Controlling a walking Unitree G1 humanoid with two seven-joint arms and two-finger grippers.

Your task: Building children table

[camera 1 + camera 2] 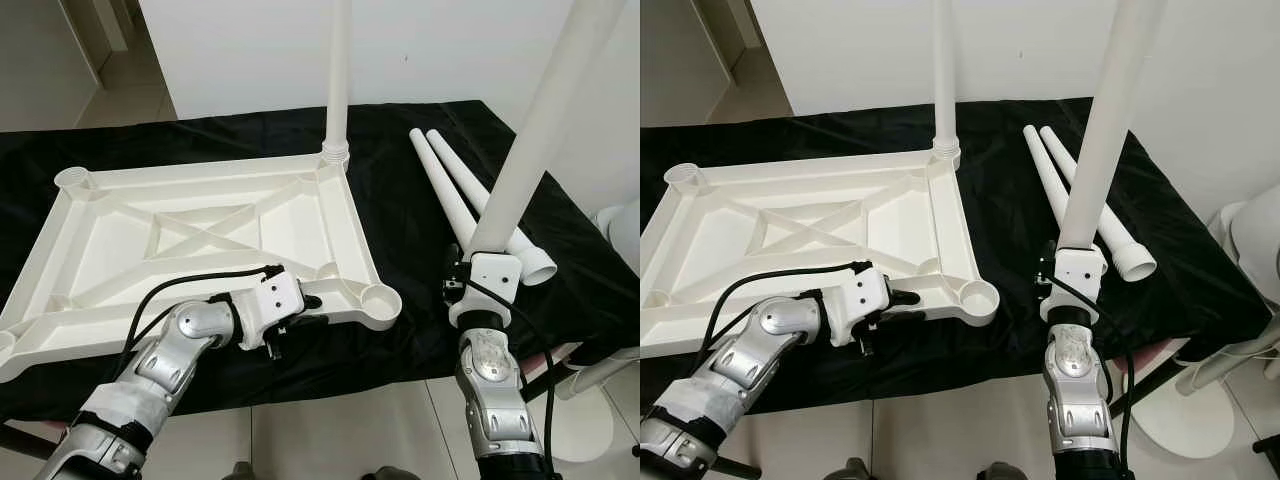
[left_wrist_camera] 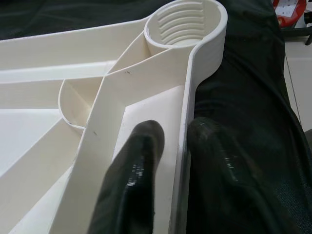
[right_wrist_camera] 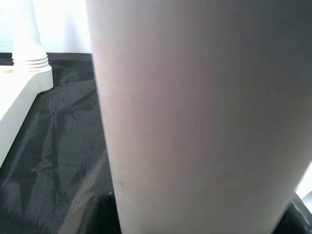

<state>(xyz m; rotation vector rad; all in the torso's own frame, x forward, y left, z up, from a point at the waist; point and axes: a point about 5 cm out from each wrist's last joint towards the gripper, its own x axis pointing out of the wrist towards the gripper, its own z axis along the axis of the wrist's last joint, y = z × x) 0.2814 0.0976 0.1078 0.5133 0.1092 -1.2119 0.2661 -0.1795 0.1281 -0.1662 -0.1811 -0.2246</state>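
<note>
With the left gripper pinching the upturned tabletop's near rim, the right gripper, closed round an upright leg, should lower it squarely into the empty corner socket.

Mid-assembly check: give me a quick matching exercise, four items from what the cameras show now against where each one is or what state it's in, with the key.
Things:
1. Left gripper
2. Leg in the right gripper
3. Installed leg
4. Two spare legs

Places or states:
A. Standing in the tabletop's far right corner socket
B. Lying side by side on the black cloth
C. Clamped on the rim of the upturned tabletop, near its empty near-right socket
D. Held upright above the cloth, right of the tabletop

Pairs: 1-C, 2-D, 3-A, 4-B
</note>
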